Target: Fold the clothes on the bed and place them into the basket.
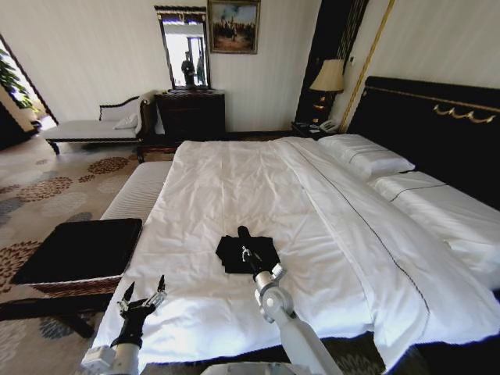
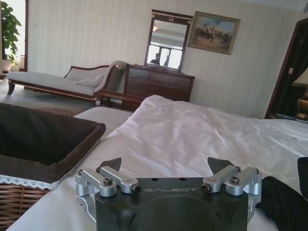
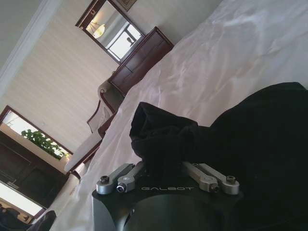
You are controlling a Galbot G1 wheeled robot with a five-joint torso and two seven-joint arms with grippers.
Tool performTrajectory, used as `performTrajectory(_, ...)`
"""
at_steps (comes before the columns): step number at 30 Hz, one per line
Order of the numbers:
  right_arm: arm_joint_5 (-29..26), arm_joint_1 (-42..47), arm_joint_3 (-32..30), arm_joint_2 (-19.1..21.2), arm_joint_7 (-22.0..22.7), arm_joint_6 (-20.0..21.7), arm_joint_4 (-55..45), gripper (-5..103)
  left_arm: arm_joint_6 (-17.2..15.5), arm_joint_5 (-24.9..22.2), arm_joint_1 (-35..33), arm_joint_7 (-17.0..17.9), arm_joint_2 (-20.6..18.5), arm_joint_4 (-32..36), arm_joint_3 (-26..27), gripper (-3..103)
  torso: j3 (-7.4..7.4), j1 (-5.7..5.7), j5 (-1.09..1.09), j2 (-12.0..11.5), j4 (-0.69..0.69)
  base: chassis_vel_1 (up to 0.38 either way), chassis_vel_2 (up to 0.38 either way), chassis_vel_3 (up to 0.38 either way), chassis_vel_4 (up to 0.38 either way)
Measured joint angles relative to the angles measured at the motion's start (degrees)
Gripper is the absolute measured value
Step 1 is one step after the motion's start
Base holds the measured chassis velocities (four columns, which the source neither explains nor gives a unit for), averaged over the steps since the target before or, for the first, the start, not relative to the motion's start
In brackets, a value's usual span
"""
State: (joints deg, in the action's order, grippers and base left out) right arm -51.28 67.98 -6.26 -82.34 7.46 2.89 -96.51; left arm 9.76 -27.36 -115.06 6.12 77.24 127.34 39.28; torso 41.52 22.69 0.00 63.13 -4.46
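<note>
The clothes (image 1: 234, 256) are a small black bundle lying on the white bed (image 1: 234, 180), toward its near end. My right gripper (image 1: 248, 254) reaches onto the bundle from the near side. In the right wrist view that gripper (image 3: 163, 169) is shut on a raised fold of the clothes (image 3: 159, 130). My left gripper (image 1: 143, 295) hovers open at the bed's near left corner; between its fingers (image 2: 165, 166) there is nothing but sheet (image 2: 192, 130). The basket (image 1: 78, 250) (image 2: 43, 139), brown wicker with an open top and dark cloth lining, stands on a dark wooden bench left of the bed and close to the left gripper.
A pale striped bench (image 1: 137, 191) runs along the bed's left side beyond the basket. Pillows (image 1: 367, 156) and the black headboard (image 1: 430, 117) are on the right. A dark dresser (image 1: 191, 113) and a chaise longue (image 1: 94, 125) stand against the far wall.
</note>
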Motion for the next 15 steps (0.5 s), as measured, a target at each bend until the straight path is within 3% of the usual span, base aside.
performTrajectory(1,-0.03,0.00,0.01,0.01,0.01,0.04,-0.07,12,0.00,0.00,0.00,0.00,0.00,0.01,0.01,100,0.00,0.00,0.00,-0.01,0.00,0.000,0.000,0.000,0.000)
performTrajectory(3,-0.17,0.48,0.50,0.42,0.03,0.30,-1.55,28,0.02,0.00,-0.03,0.01,0.12,0.22,0.13,100,0.00,0.00,0.00,-0.01,0.00,0.000,0.000,0.000,0.000)
performTrajectory(4,-0.17,0.48,0.50,0.42,0.03,0.30,-1.55,28,0.02,0.00,-0.03,0.01,0.12,0.22,0.13,100,0.00,0.00,0.00,-0.01,0.00,0.000,0.000,0.000,0.000)
performTrajectory(8,-1.27,2.89,3.34,1.68,1.49,1.70,-5.91,49,0.05,-0.02,0.13,0.03,0.20,0.17,0.03,100,0.00,0.00,0.00,0.00,0.00,0.000,0.000,0.000,0.000)
performTrajectory(10,-1.44,3.86,3.86,1.96,1.63,2.15,-7.51,49,0.05,-0.02,0.28,0.05,0.26,0.13,-0.15,100,0.00,0.00,0.00,0.00,0.00,0.000,0.000,0.000,0.000)
performTrajectory(13,-1.79,6.38,4.07,2.79,1.58,3.01,-11.42,65,0.03,0.04,0.57,0.11,0.31,0.08,-0.65,100,0.00,0.00,0.00,0.00,0.00,0.000,0.000,0.000,0.000)
performTrajectory(15,-1.87,6.70,3.91,2.90,1.54,3.03,-11.95,71,0.00,0.05,0.62,0.11,0.26,0.04,-0.79,100,0.00,0.00,0.00,0.00,0.00,0.000,0.000,0.000,0.000)
